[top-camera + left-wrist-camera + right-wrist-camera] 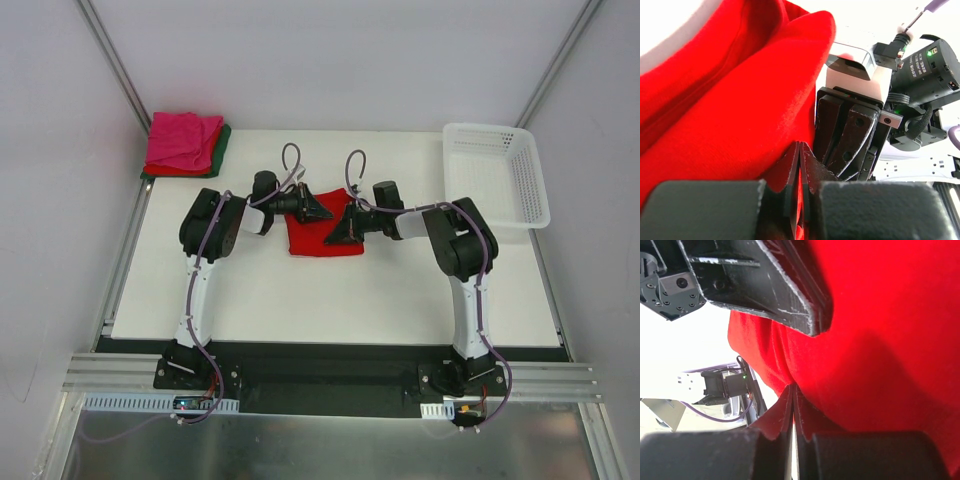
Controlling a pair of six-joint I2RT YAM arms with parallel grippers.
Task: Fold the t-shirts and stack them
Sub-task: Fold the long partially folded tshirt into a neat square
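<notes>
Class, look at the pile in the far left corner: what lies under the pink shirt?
Under the pink shirt, a red shirt and a dark green shirt show as thin edges. The pink one hides the rest of them.

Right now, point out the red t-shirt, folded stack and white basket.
red t-shirt [318, 241], top view, lower middle of the cloth.
folded stack [183, 140], top view, pink top layer.
white basket [497, 180], top view, lattice floor.

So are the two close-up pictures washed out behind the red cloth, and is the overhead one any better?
Left wrist view: the red t-shirt fills much of the frame and the background behind it burns out to white. Right wrist view: the same, with glare at the left. Top view: even light, sharp, only faint shadows.
</notes>
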